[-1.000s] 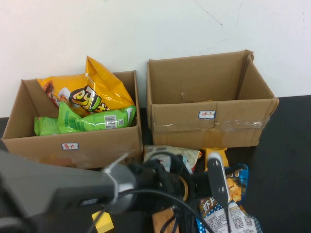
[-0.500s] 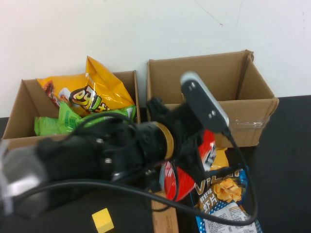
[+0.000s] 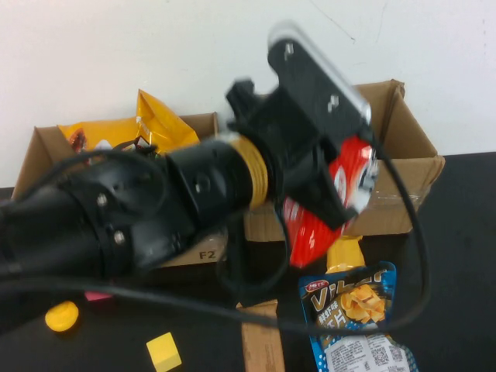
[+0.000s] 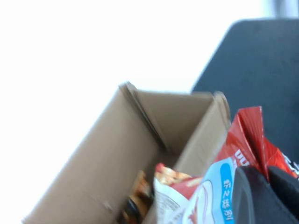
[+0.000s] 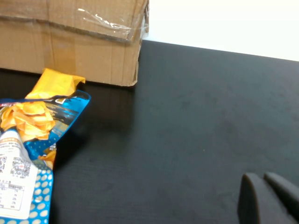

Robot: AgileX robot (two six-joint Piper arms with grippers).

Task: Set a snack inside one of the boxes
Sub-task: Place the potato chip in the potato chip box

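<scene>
Item: my left gripper (image 3: 341, 182), fingers clamped on the red snack bag (image 3: 329, 209), raised off the table. Change: half a second ago I held it low before the boxes; now it hangs beneath me at the right box's (image 3: 403, 136) front wall, so I judge the drop is near. Beyond: left box (image 3: 46, 155), blue chip bag (image 3: 353, 318) below. My right gripper (image 5: 268, 200), fingers pressed together, sits low over bare table, idle.
</scene>
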